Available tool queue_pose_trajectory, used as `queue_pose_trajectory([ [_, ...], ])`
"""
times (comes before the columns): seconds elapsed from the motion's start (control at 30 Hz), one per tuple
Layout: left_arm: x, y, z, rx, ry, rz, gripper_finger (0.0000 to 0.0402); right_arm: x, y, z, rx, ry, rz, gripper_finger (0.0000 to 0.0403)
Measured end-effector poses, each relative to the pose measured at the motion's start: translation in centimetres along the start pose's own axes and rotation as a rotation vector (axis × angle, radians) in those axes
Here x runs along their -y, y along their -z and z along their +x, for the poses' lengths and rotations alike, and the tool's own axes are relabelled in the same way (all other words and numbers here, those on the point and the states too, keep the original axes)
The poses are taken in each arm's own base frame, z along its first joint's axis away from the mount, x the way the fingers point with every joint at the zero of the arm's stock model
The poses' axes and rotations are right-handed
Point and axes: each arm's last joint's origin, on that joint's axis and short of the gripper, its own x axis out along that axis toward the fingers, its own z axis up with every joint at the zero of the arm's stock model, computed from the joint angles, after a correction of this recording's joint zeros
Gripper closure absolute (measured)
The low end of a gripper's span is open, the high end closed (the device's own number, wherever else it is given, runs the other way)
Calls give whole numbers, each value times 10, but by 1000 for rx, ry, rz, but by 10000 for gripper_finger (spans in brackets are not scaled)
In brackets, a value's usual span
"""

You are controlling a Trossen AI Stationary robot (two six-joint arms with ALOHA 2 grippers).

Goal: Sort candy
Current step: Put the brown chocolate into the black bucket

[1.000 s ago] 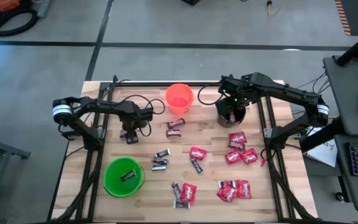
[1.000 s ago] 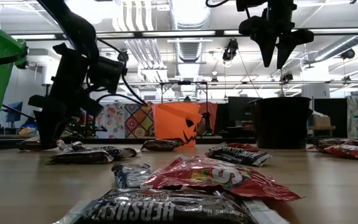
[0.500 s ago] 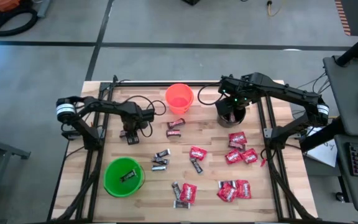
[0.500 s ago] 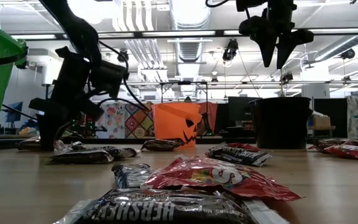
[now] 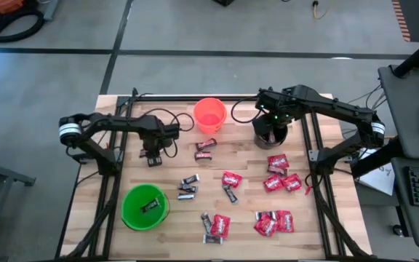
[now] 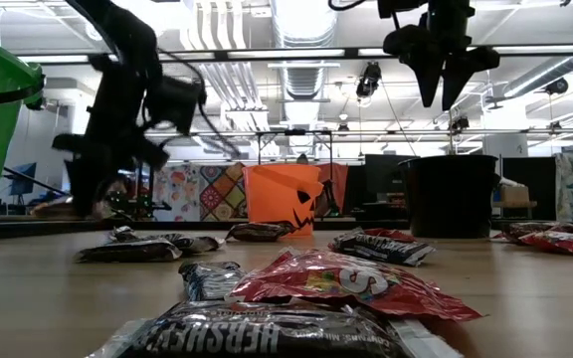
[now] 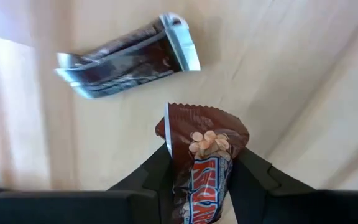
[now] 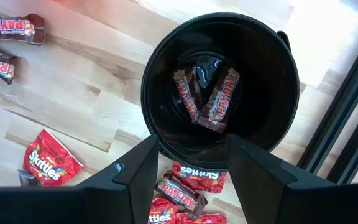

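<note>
Left gripper (image 7: pixel 197 180) has its fingers clamped on a brown bar (image 7: pixel 205 163), the bar's long axis running straight out between them, lifted clear of the table (image 5: pixel 166 211) with another dark bar (image 7: pixel 129 56) lying flat just beyond. From here the black cup (image 5: pixel 270 134) sits well across the table toward the right arm, the orange cup (image 5: pixel 209 114) nearer, the green cup (image 5: pixel 145 207) close by on the near side. Right gripper (image 8: pixel 190 163) hangs part-open and empty directly over the black cup, two bars (image 8: pixel 205 94) lying inside. Loose candy (image 5: pixel 276 180) is scattered across the table between the cups.
</note>
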Motion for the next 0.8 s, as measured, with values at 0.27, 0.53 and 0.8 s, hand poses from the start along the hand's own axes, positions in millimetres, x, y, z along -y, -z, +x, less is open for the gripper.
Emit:
queue_pose_trajectory([
  [0.27, -4, 11, -86, 367, 88, -4, 307, -13, -7, -6, 93, -187, -178, 223],
  [0.53, -6, 26, -197, 1123, 265, 98, 303, -58, -13, -23, 395, -529, -555, 223],
  [0.8, -8, 29, -250, 1518, 350, 99, 302, -94, -11, -56, 822, -720, -762, 222],
])
